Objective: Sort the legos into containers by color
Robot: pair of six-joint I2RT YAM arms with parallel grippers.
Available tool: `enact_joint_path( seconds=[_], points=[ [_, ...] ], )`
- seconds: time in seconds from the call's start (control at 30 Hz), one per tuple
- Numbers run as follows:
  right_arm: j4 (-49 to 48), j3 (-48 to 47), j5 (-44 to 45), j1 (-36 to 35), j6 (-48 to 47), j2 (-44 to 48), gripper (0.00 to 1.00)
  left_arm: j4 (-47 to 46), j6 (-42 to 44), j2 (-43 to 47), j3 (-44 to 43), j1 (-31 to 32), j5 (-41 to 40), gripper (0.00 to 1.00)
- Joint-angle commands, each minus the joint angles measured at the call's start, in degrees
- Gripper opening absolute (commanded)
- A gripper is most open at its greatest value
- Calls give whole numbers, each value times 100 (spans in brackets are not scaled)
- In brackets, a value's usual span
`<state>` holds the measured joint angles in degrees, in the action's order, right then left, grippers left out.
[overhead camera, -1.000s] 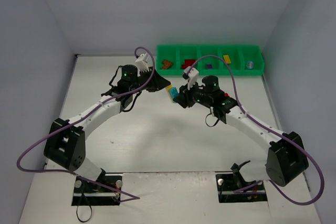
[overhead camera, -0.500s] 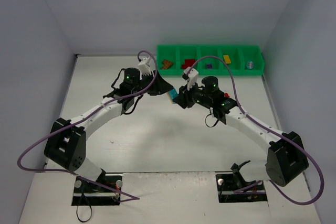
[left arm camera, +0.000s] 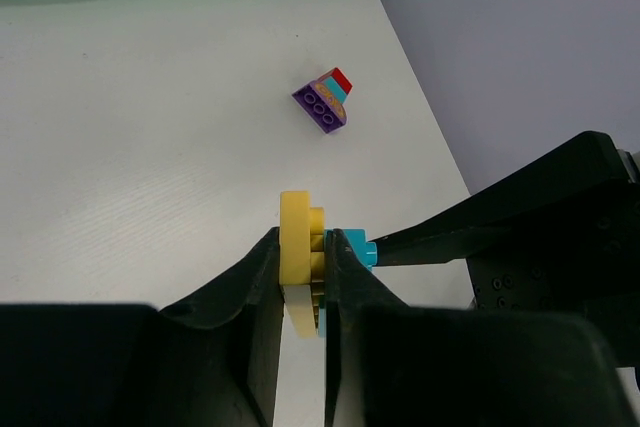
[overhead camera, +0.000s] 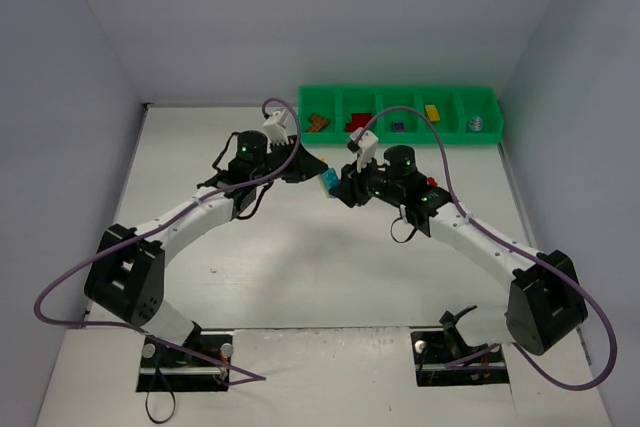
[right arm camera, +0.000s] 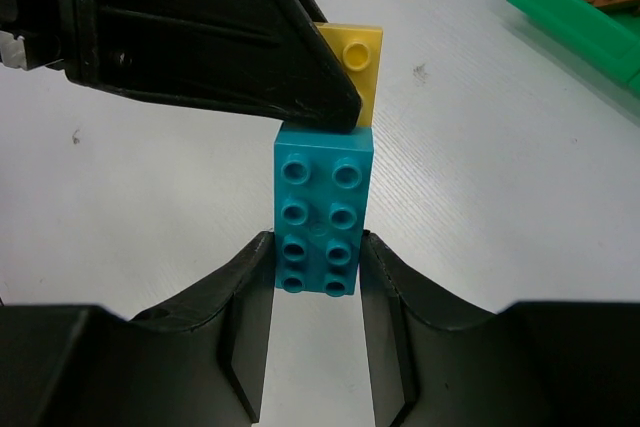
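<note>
Both arms are gripping one joined pair of legos over the table [overhead camera: 300, 277].
The left gripper [left arm camera: 300, 259] is clamping its jaws narrowly on the yellow brick [right arm camera: 357, 67]. The right gripper [right arm camera: 316, 259] is pinching the light blue brick [right arm camera: 322, 197] attached to it. The pair is hanging near the green tray [overhead camera: 420, 137], which is holding sorted bricks. A purple, tan, blue and red stack [left arm camera: 325, 102] is lying apart on the table.
</note>
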<state>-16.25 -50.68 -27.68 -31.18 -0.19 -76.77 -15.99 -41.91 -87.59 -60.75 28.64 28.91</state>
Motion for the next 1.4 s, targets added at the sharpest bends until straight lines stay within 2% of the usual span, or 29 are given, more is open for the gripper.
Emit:
enact_joint_path(
  seconds=[0.0, 0.2, 0.4, 0.67, 0.73, 0.8, 0.93, 1.03, 1.2, 1.37],
  points=[
    [-563, -276, -27, -29, 19, 66, 0, -212, 428, 137, 90, 10, -236, 0],
    [-625, -355, 210, 6, 19, 127, 0, 95, 772, 260, 432, 10, -631, 0],
    [-607, -382, 255, 130, 1, 110, 0, 149, 711, 365, 696, -166, -781, 0],
    [-318, -443, 394, 287, -270, 92, 0, 245, 728, 471, 565, -412, -746, 0],
    [-230, -487, 606, 541, -298, 110, 0, 341, 728, 471, 529, -421, -737, 0],
    [-168, -566, 912, 1103, -175, -12, 0, 394, 763, 506, 529, -421, -693, 0],
    [-71, -1048, 2169, 1973, 9, -434, 0, 711, 904, 629, 538, -412, -702, 0],
    [-115, -1496, 2398, 2729, 194, -926, 0, 842, 983, 770, 591, -412, -720, 0],
    [-598, -2173, 2680, 3451, -437, -1891, 0, 1053, 1044, 1007, 626, -403, -720, 0],
    [-651, -3288, 2645, 4058, -473, -2851, 0, 1151, 1124, 1139, 643, -386, -597, 0]
  ],
)
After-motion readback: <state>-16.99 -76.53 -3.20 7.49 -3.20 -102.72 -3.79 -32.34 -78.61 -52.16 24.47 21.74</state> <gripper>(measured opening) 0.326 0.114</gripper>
